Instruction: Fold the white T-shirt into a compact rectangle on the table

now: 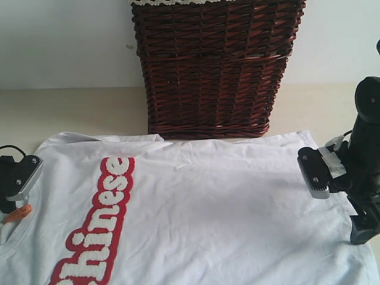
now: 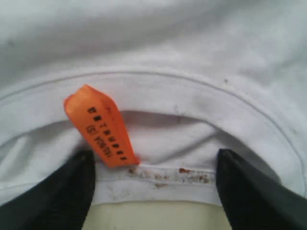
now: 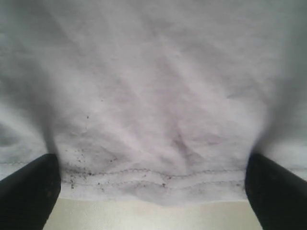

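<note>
Lying flat on the table, the white T-shirt is stretching lengthwise from arm to arm. Left gripper, jaws apart, is straddling the collar; right gripper, jaws apart, is straddling the hem. Neither is gripping cloth yet.

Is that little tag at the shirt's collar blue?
No, the tag on the collar of the white T-shirt is bright orange with dark print.

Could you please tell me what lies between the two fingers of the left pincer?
In the left wrist view, the ribbed neck edge of the white T-shirt and its orange tag lie between the fingers of the open left pincer.
</note>
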Robot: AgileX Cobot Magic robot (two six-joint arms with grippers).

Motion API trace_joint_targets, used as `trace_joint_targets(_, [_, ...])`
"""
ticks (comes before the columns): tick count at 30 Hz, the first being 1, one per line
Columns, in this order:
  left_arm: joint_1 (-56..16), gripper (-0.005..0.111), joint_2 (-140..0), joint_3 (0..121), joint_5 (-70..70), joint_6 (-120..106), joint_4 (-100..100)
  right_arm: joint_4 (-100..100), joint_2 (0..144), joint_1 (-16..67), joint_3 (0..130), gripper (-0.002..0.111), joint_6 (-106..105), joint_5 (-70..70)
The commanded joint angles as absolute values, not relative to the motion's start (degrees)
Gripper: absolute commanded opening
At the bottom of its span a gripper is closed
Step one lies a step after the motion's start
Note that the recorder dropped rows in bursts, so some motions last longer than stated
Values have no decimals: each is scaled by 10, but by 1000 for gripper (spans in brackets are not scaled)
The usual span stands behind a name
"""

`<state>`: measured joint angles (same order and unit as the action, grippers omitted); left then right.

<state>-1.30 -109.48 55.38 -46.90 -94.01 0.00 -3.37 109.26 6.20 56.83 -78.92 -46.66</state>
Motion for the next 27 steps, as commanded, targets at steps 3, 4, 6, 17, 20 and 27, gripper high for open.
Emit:
trace_joint_targets(3, [-12,70,-1122,546,-438,-943,-6,-37,1093,60,571,102,-793,-457])
trace_joint_targets(4, [-12,70,-1122,546,-438,-943,-6,-37,1092,60,571,102,-793,-455])
trace_joint_targets(6, [-12,70,-1122,546,-438,-943,-6,-37,1087,60,571,102,-793,-454])
trace_joint_targets(17, [-12,70,-1122,546,-438,-943,-6,-56,1073,53,571,102,-778,-450])
trace_joint_targets(20, [-12,70,-1122,546,-438,-943,-6,-51,1086,49,571,102,-777,-445])
trace_joint_targets(27, [-12,70,-1122,546,-438,-943,-6,-49,1101,49,571,102,-777,-419])
